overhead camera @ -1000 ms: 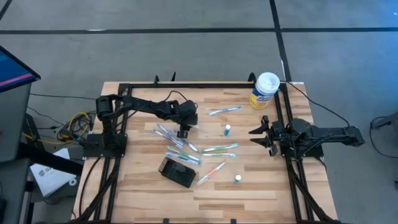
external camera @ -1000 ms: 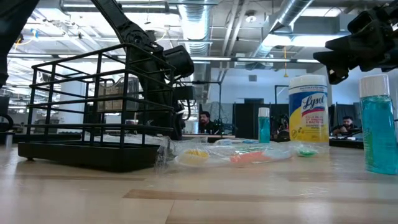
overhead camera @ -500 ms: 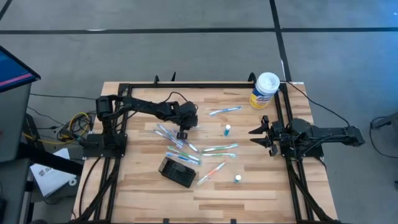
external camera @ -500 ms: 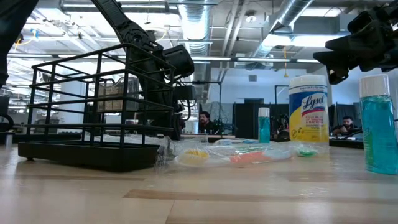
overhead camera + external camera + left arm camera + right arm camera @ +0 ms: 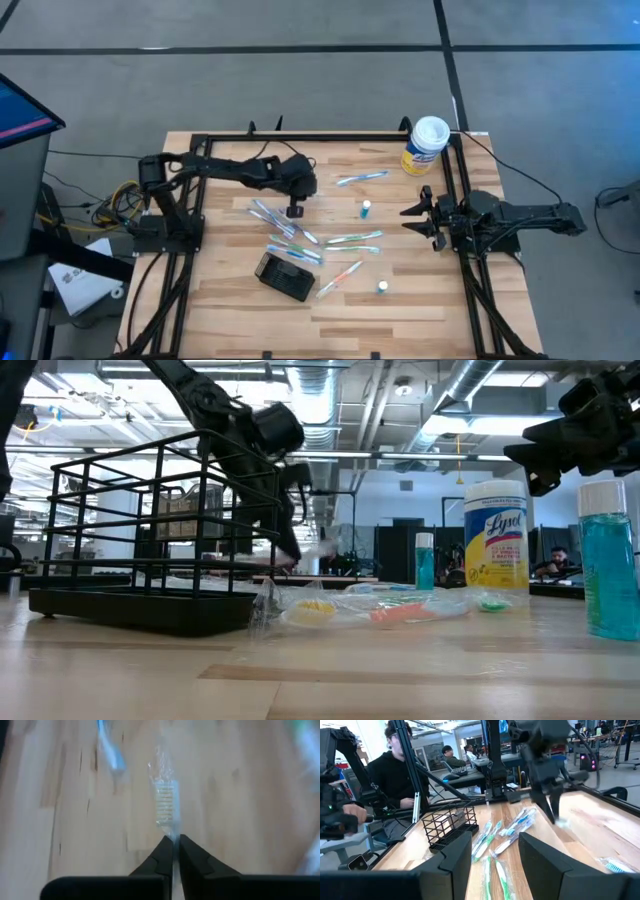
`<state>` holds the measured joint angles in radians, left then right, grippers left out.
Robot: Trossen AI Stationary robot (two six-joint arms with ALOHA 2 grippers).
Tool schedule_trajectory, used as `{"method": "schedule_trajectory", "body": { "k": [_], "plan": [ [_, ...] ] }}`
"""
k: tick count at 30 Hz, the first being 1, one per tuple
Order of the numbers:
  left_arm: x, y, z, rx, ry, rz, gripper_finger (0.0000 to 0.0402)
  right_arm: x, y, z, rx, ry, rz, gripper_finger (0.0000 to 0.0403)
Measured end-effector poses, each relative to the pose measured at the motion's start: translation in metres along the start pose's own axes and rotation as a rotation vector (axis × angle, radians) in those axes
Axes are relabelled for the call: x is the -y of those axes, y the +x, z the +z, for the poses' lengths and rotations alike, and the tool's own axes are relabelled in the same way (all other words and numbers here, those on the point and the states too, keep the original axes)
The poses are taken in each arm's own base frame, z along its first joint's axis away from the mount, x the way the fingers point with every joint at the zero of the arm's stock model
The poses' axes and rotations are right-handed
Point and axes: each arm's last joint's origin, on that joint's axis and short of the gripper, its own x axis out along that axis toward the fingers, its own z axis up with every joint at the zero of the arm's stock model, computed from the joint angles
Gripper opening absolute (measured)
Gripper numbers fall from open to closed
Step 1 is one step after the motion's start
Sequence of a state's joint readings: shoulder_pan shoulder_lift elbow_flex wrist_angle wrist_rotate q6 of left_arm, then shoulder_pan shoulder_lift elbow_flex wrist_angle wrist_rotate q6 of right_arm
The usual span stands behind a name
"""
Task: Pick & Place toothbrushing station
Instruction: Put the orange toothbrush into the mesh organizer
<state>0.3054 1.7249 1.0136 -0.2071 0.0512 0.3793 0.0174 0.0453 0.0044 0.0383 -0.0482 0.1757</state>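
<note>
The left hand (image 5: 174, 851) has been pressed together on a wrapped toothbrush (image 5: 165, 807) and raised off the tabletop (image 5: 420, 300) at frame centre, so a carry seems begun. The station (image 5: 285, 276) lies lower centre, well apart. The right hand (image 5: 412, 219), at the right, is held spread

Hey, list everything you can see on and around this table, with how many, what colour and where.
toothbrushing station: one, black wire, near-left of centre
wrapped toothbrushes: several, blue, green, orange, scattered mid-table
small bottles: two, teal, right of centre
wipes canister: one, yellow with white lid, far right corner
table: one, light wood
people: several, one in a black top, beyond the table
left end effector: shut on a wrapped toothbrush, mid-table
right end effector: open, waiting at the right edge
</note>
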Motion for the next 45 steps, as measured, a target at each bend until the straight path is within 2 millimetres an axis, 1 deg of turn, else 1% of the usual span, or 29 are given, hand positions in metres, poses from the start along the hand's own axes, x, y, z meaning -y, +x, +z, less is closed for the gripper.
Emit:
{"method": "schedule_trajectory", "body": {
  "k": [3,9,12,13,15,16,18,22,28,33,38,45],
  "plan": [
    [0.001,-0.019,0.005,0.103,-0.038,-0.024,0.0003,0.0,0.0,0.0,0.0,0.0,0.0,0.0154],
    [0.009,-0.054,-0.002,0.299,-0.074,-0.052,0.0003,0.0,0.0,0.0,0.001,0.0,-0.001,0.0154],
    [0.015,-0.07,-0.01,0.393,-0.094,-0.053,0.0003,0.0,0.0,0.0,0.003,0.0,-0.001,0.0154],
    [0.017,-0.075,-0.015,0.408,-0.101,-0.057,0.0003,0.0,0.0,0.0,0.001,0.0,-0.004,0.0154],
    [0.022,-0.082,-0.019,0.49,-0.118,-0.062,0.0003,0.0,0.0,0.001,0.007,0.0,-0.006,0.0154],
    [0.025,-0.085,-0.025,0.506,-0.129,-0.065,0.0003,0.0,0.0,0.001,0.008,0.0,-0.014,0.0154],
    [0.03,-0.092,-0.028,0.595,-0.144,-0.061,0.0003,0.001,0.0,0.001,0.016,0.0,-0.024,0.0154],
    [0.041,-0.099,-0.042,0.682,-0.169,-0.077,0.0003,0.002,0.001,0.001,0.014,0.0,-0.037,0.0154],
    [0.055,-0.107,-0.051,0.8,-0.18,-0.11,0.0003,0.001,0.001,0.001,-0.003,0.001,-0.034,0.0154],
    [0.065,-0.113,-0.05,0.91,-0.167,-0.14,0.0003,0.001,0.002,0.002,0.001,0.001,-0.033,0.0154],
    [0.077,-0.115,-0.048,0.955,-0.163,-0.196,0.0004,0.001,0.002,0.002,0.001,0.001,-0.034,0.0154],
    [0.099,-0.124,-0.04,1.035,-0.117,-0.296,0.0004,0.001,0.002,0.003,0.003,0.001,-0.033,0.0154]
  ]
}}
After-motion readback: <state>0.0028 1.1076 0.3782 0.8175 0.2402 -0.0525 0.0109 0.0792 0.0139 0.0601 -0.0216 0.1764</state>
